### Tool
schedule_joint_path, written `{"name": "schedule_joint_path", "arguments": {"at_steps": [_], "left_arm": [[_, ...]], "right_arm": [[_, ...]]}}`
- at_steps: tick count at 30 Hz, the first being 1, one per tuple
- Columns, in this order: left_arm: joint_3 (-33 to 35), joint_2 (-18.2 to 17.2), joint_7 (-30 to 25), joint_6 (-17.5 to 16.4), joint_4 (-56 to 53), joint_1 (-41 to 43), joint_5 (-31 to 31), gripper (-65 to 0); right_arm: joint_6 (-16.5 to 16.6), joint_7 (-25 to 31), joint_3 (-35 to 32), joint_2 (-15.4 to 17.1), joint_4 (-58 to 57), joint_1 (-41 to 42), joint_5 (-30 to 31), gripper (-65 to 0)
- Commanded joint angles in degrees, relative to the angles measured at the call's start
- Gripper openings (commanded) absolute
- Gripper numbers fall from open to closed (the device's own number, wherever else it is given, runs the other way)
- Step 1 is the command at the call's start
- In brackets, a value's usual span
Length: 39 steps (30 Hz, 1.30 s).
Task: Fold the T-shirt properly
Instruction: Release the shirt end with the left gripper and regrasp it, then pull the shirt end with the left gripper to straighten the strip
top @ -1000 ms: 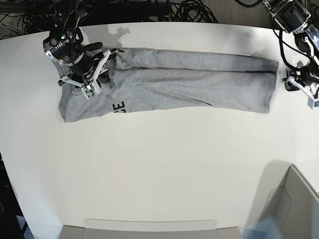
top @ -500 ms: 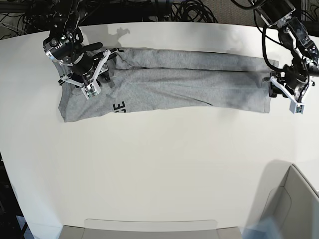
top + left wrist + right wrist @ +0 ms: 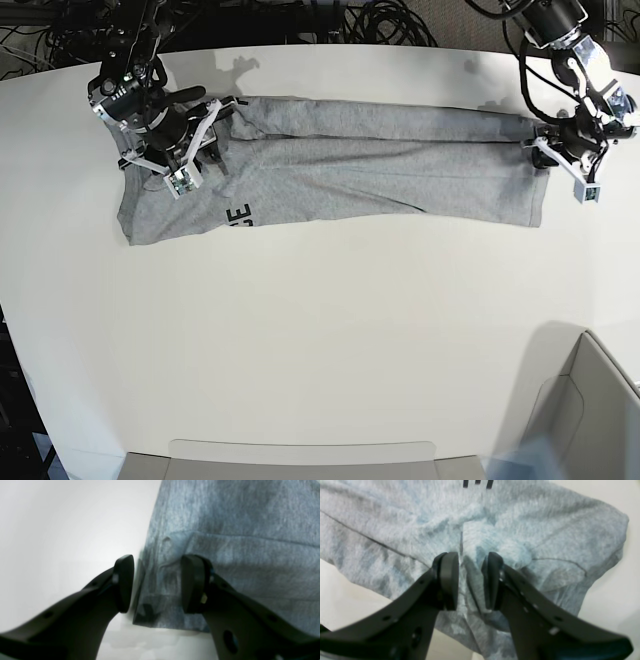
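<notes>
Over at the hem end of the heather-grey cotton T-shirt (image 3: 340,170), the left gripper (image 3: 560,158) has swung in from well off the cloth and now sits right at its edge; the right gripper (image 3: 185,150) has not budged. That shirt lies stretched out as a long narrow band along the far side of the white table (image 3: 320,340), sides already folded in, a scrap of black block lettering (image 3: 238,213) peeking out near the collar end. In the left wrist view the jaws stand wide, one finger (image 3: 123,582) off the hem on bare table, the other pad (image 3: 192,585) over the fabric, straddling the edge with nothing gripped yet. In the right wrist view the right gripper (image 3: 470,580) has a raised ridge of grey cloth showing between its pads, jaws part open above it, not pinching it. So this looks like the set-up for the crosswise fold. Next call, I'd judge: the left jaws need to close on that hem, through all layers, before either end lifts
</notes>
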Motion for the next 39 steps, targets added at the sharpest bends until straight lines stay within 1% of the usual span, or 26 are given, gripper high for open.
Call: {"name": "schedule_joint_path", "arguments": {"at_steps": [1,4,10,12,15,32,34,39], "left_arm": [[-0.1,-1.1,-1.9,-0.1,-0.3,-0.7,-0.4,-34.2],[-0.1,-1.1,-4.5,-0.1,-1.7,-0.8,2.1,-34.2],[-0.2,-1.0,-8.2,-0.1,-1.8,-2.7,9.2,-34.2],[-0.2,-0.8,-8.7,-0.1,-1.9,-3.4,12.0,-34.2],[-0.2,-0.8,-9.0,-0.1,-1.9,-4.1,14.1,-34.2],[-0.2,-1.3,-9.1,-0.1,-1.5,-4.5,14.2,-34.2],[-0.2,-2.4,-9.0,-0.1,-1.5,-4.5,14.2,-34.1],[-0.2,-2.9,-8.5,-0.1,-1.5,-5.8,14.2,-34.1]], "right_arm": [[0.2,1.0,0.1,0.2,0.9,0.5,0.7,-45.2],[0.2,0.9,0.0,1.1,0.9,0.5,0.7,-45.2],[0.2,0.8,0.0,1.4,0.9,0.5,0.7,-45.2],[0.2,0.8,0.0,1.4,0.9,0.5,0.7,-45.2],[0.2,0.8,0.0,1.4,0.9,0.5,0.7,-45.2],[0.2,0.8,0.0,1.1,0.9,0.4,0.7,-45.2],[0.2,0.8,0.0,1.1,0.9,0.3,0.7,-45.2],[0.2,0.7,0.0,1.1,0.9,0.1,0.7,-45.2]]}}
